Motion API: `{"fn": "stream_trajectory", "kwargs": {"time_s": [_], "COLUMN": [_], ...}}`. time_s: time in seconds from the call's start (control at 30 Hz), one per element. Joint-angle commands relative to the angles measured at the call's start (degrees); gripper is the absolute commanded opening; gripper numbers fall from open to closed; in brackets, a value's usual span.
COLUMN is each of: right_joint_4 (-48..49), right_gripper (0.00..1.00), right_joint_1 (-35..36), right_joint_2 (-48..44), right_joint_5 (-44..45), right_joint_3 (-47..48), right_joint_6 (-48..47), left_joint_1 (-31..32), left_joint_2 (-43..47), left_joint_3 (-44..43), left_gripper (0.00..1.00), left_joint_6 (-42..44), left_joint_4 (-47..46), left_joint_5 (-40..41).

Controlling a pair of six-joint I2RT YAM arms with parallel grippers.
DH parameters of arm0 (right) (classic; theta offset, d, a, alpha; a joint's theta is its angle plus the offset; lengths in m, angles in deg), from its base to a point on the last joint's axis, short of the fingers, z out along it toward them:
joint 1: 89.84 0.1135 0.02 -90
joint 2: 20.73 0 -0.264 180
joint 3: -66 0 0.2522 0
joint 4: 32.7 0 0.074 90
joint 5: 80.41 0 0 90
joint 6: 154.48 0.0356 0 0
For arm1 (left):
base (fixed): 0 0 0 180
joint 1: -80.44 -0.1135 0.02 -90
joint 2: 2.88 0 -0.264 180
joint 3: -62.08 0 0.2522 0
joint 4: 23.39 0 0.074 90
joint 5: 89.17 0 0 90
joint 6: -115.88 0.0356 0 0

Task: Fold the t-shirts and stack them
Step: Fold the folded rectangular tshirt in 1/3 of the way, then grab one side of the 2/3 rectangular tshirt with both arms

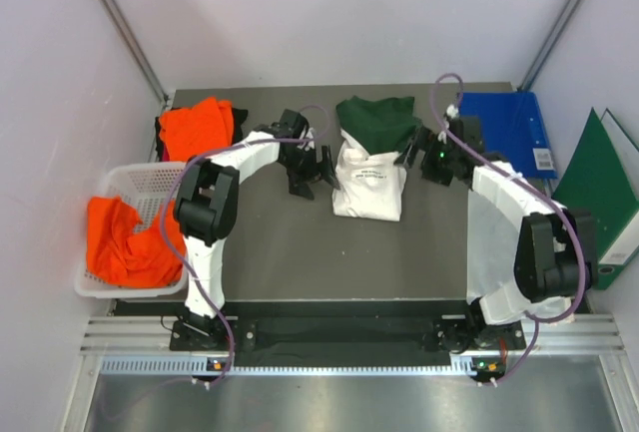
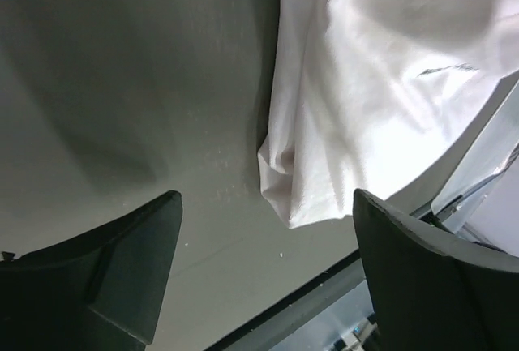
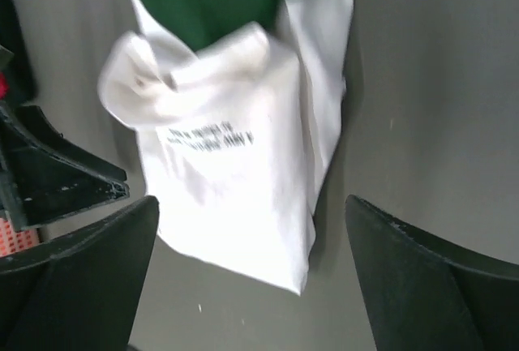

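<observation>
Left end effector: jaws spread wide, nothing between them. It hangs low over the matte dark grey tabletop, just off the left edge of the folded white-fronted t-shirt with dark green sleeves. In my left wrist view the shirt's rounded white corner lies between my two black fingers, clear of both.

Right end effector: also wide open, holding nothing. It sits at the shirt's right side, up near the green part. In my right wrist view the white cloth lies on the surface below the gap.

The shirt lies mid-tabletop towards the rear as a rough oblong packet. Its white body is nearer me and the green cloth is bunched at the far end. The fabric is soft and creased, with one rolled lump at the fold and small black print on the white.

Open room: bare grey surface runs from the shirt's near hem to the tabletop's near edge, and on both flanks.

Left rear corner: a crumpled bright orange t-shirt heap. Off the left edge is a white plastic mesh basket holding more orange cloth. Right rear: a flat blue folder. Beyond the right edge a stiff green folder stands.
</observation>
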Motion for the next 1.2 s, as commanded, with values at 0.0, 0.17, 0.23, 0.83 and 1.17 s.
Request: {"fn": "stream_trajectory", "kwargs": {"time_s": [0.0, 0.17, 0.23, 0.83, 1.17], "right_joint_4": [2.22, 12.78, 14.53, 13.48, 17.10], "right_gripper": [0.92, 0.82, 0.82, 0.52, 0.05], "right_joint_1": [-0.55, -0.47, -0.38, 1.38, 3.49], "right_joint_2": [1.48, 3.06, 3.42, 10.98, 5.99], "right_joint_5": [-8.74, -13.60, -13.61, -19.40, -21.25], "right_joint_3": [-11.90, -20.02, -20.73, -17.83, -23.01], "right_joint_6": [8.12, 14.89, 15.68, 19.46, 20.44], "left_joint_1": [1.09, 1.27, 1.45, 7.33, 10.50], "left_joint_2": [4.27, 3.05, 2.08, 2.78, 5.41], "left_joint_3": [6.23, 8.18, 8.00, 12.04, 17.21], "left_gripper": [0.87, 0.83, 0.80, 0.61, 0.00], "left_joint_6": [-3.72, -6.19, -6.37, -9.26, -10.23], "left_joint_4": [-9.41, -13.46, -14.08, -16.09, -14.79], "left_joint_5": [-3.04, -4.00, -4.27, -5.14, -3.48]}}
